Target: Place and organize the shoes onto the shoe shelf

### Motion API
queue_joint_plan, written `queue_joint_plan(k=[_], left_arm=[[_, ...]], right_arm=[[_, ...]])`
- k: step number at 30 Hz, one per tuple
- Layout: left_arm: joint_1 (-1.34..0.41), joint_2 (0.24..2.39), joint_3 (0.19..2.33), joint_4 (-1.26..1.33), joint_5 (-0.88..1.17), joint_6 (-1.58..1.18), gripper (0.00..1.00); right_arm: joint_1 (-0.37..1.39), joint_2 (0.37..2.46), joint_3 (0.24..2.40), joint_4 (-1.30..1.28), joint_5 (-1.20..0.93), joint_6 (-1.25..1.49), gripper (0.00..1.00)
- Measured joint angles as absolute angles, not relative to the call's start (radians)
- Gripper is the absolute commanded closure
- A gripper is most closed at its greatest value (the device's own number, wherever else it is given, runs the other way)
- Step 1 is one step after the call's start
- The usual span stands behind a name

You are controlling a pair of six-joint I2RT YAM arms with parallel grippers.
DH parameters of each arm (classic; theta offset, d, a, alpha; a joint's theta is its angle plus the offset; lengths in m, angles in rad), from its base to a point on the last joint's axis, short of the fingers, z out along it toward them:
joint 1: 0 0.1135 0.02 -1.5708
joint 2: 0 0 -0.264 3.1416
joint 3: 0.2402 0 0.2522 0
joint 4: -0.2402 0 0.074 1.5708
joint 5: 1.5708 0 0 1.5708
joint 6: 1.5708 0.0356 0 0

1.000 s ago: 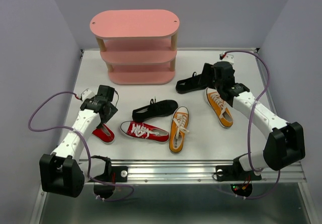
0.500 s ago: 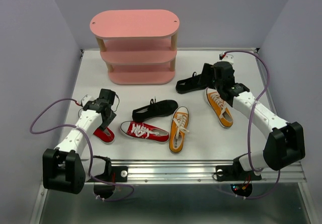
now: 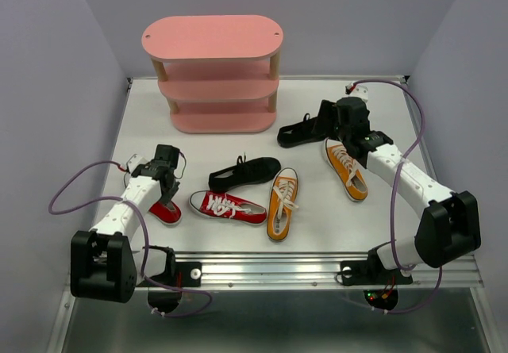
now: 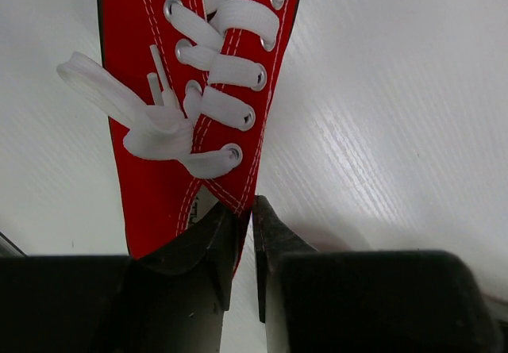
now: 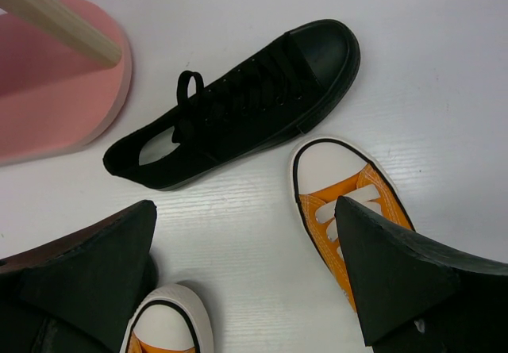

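Two sets of jaws, two states. Left jaws: drawn almost together, the fingers (image 4: pixel 210 250) pinching the side wall of a red sneaker (image 4: pixel 159 170) at its collar, just behind the last eyelet. That shoe lies flat at the near-left of the tabletop (image 3: pixel 238 143).

Right jaws: spread wide with nothing between them, hanging above the bare strip between a black sneaker (image 5: pixel 238 107) and the toe of an orange sneaker (image 5: pixel 349 194). The black sneaker sits on its sole just beside the right end of the pink shoe shelf (image 3: pixel 213 74), level with its lowest board.

Mid-tabletop, close together: second black sneaker (image 3: pixel 244 173), second red sneaker (image 3: pixel 228 207), second orange sneaker (image 3: pixel 282 204).

All six shoes lie on the tabletop. The shoe shelf stands at the far side, left of centre.
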State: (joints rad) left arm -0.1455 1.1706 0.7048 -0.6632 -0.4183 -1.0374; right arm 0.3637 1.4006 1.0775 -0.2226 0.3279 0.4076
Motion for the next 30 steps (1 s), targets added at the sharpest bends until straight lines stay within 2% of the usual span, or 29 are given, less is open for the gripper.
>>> queue_joint_plan(k=[1, 2, 11, 21, 30], left_arm=[[-0.144, 1.173, 0.702, -0.658, -0.418, -1.033, 0.97], [-0.143, 1.176, 0.701, -0.656, -0.418, -1.032, 1.00], [-0.142, 1.189, 0.782, -0.663, -0.437, -0.901, 1.00], [-0.155, 1.190, 1.120, -0.765, -0.514, -0.630, 1.00], [-0.167, 1.189, 1.288, -0.833, -0.524, -0.419, 1.00]], right_arm=[[0.364, 1.403, 1.077, -0.223, 0.327, 0.408, 0.00], [0.364, 1.403, 1.077, -0.223, 0.327, 0.408, 0.00], [0.364, 1.403, 1.077, -0.223, 0.327, 0.409, 0.00], [0.364, 1.416, 1.078, -0.223, 0.327, 0.411, 0.00], [0.364, 1.454, 1.095, -0.224, 0.310, 0.419, 0.00]])
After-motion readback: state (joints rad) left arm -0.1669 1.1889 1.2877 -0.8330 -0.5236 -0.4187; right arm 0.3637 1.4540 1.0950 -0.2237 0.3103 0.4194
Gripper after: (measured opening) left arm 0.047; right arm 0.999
